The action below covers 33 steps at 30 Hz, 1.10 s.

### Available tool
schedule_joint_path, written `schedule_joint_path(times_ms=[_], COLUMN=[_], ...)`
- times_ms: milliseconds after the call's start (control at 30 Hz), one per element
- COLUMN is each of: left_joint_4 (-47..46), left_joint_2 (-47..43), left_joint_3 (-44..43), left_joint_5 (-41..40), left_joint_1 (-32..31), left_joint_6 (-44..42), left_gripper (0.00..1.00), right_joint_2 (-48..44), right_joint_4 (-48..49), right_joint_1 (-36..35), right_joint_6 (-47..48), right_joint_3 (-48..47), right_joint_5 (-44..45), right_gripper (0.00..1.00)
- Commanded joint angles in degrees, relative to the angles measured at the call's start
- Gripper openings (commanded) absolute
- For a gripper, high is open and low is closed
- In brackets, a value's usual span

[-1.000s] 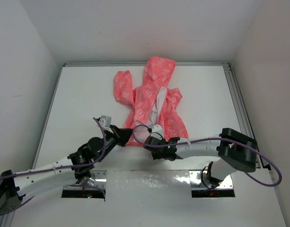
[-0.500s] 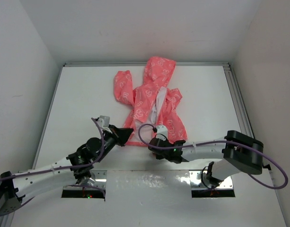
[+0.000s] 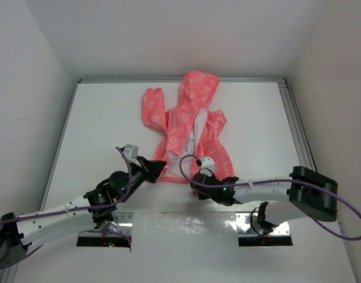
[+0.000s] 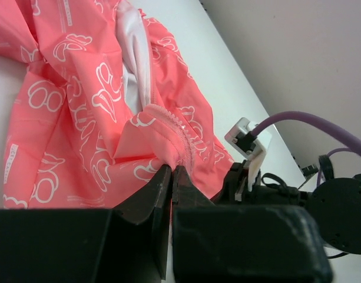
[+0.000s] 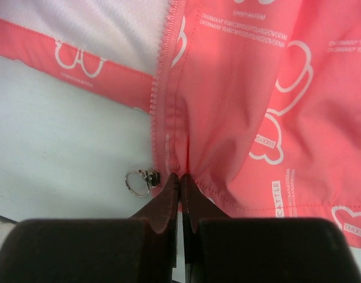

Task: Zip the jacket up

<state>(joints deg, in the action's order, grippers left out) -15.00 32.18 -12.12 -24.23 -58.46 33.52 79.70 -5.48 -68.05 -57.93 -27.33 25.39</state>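
- Got the jacket (image 3: 177, 127) lying open, unzipped, at the table's (image 3: 103, 118) far middle.
- Pinched tight at its near hem by the left gripper (image 4: 172, 175), zipper edge bunched up.
- Clamped likewise by the right gripper (image 5: 180, 180), right beside the zipper.
- Spotted a ring pull (image 5: 140, 178) on the table by those fingertips.

Top external: high, behind the arm bases, looks down and forward over the whole table (image 3: 103, 118), entire jacket (image 3: 189, 127) at mid-distance. Left wrist: low, close, faces along left gripper (image 4: 171, 172) across jacket bottom toward right arm (image 4: 339, 212). Right wrist: very close, looks along right gripper (image 5: 180, 180) onto zipper teeth (image 5: 162, 88). All three share the jacket bottom.
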Motion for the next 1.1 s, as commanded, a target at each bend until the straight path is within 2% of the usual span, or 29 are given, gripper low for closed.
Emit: schedule_joint_path(times_ms=[0, 333, 633, 933, 1067], left_joint_4=[-1.5, -3.7, -7.6, -6.6, -7.8], left_joint_2=[-0.1, 3.3, 6.1, 10.9, 11.8], left_joint_3=[-0.4, -1.6, -1.4, -5.4, -6.0], left_joint_5=[0.1, 4.7, 9.6, 12.2, 12.3], left_joint_1=[0.1, 0.1, 0.1, 0.1, 0.1], left_joint_6=[0.8, 2.3, 5.1, 9.9, 10.5], left_gripper=[0.0, 0.0, 0.0, 0.0, 0.0], right_joint_2=[-4.0, -20.8, -25.5, -30.1, -30.4], right_joint_4=[-0.2, 18.5, 22.3, 41.2, 43.9], right_joint_1=[-0.1, -0.1, -0.1, -0.2, -0.2], right_joint_6=[1.4, 5.0, 8.1, 12.6, 13.7], right_joint_3=[0.9, 11.4, 14.0, 19.9, 20.2], right_joint_5=[1.8, 5.1, 7.0, 10.0, 11.8], right_gripper=[0.0, 0.0, 0.0, 0.0, 0.0])
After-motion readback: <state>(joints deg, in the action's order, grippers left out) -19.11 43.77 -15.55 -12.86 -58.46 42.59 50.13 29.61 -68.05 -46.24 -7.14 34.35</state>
